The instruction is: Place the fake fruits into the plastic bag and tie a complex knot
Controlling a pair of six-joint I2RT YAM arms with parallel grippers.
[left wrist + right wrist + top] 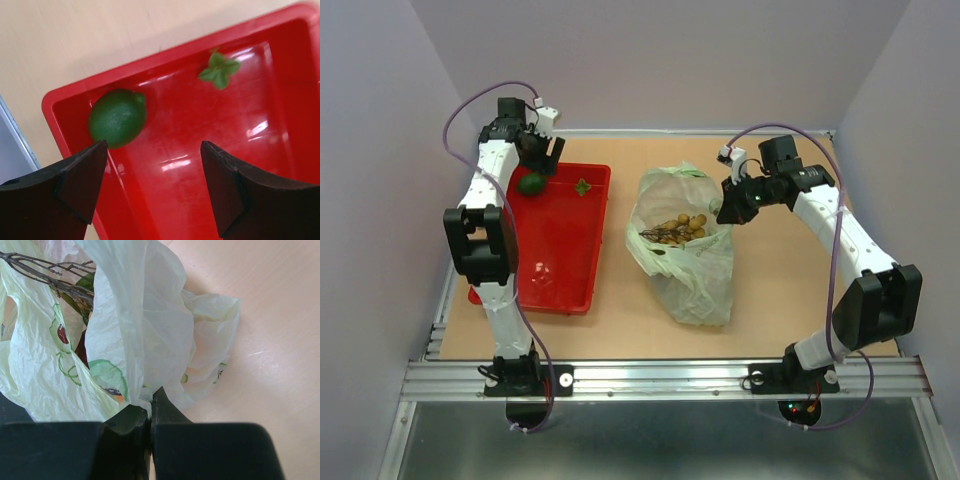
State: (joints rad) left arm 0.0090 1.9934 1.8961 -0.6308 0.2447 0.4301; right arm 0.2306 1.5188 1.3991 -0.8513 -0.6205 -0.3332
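Note:
A green round fruit [530, 184] [117, 118] lies in the far left corner of the red tray [582, 290] [165, 55]. My left gripper [540, 155] [152, 175] hovers over it, open and empty, the fruit just ahead of the left fingertip [95, 160]. The pale-green plastic bag [692, 270] [150, 335] lies open at the table's middle with a brownish bunch [680, 227] inside; its dark stems [55, 282] show in the right wrist view. My right gripper [729, 212] [150, 402] is shut on the bag's right rim, holding it up.
A small green leaf cap [582, 186] [219, 71] rests on the tray floor near its far right corner. Purple walls close in the table on the left, back and right. A metal rail [660, 378] runs along the near edge.

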